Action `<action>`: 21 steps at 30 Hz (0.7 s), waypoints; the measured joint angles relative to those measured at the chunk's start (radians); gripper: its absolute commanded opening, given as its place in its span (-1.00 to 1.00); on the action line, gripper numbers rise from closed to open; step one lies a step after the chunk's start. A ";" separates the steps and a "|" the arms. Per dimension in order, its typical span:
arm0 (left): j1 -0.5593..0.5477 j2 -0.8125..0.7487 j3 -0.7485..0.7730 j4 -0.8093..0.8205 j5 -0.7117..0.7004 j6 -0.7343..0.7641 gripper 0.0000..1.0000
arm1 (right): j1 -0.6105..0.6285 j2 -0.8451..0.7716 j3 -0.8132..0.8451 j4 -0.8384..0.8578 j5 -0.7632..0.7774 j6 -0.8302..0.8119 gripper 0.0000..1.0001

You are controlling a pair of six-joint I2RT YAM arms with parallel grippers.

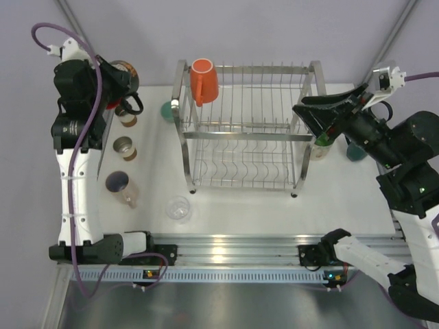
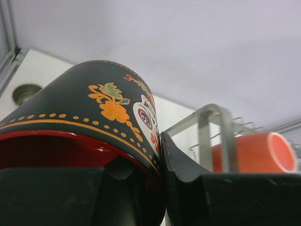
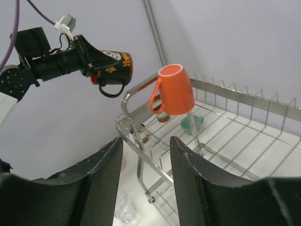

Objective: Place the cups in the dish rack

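My left gripper (image 2: 157,157) is shut on the wall of the large black patterned cup (image 2: 94,103), one finger inside its red interior and one outside. It holds the cup (image 1: 127,72) in the air, left of the dish rack (image 1: 247,127). An orange cup (image 1: 204,79) hangs on the rack's upper left corner and shows in the right wrist view as well (image 3: 175,89). My right gripper (image 3: 146,155) stands open with nothing between its fingers. It hovers at the rack's right end (image 1: 306,118), above a green cup (image 1: 321,141) that it partly hides.
Left of the rack stand two paper cups (image 1: 127,117) (image 1: 123,147). A pink cup (image 1: 124,187) stands upright nearby, and a clear cup (image 1: 178,208) is near the front. One teal cup (image 1: 167,110) is by the rack's left post, another (image 1: 354,151) to its right.
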 measured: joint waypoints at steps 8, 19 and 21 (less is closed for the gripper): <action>0.000 -0.109 -0.006 0.158 0.091 -0.050 -1.00 | 0.000 0.073 0.050 0.092 -0.200 0.098 0.11; 0.000 -0.125 -0.045 0.552 0.397 -0.372 -1.00 | 0.010 0.341 0.193 0.220 -0.386 0.303 0.83; -0.001 -0.127 -0.051 0.624 0.438 -0.426 -1.00 | 0.017 0.373 0.215 0.227 -0.400 0.317 0.86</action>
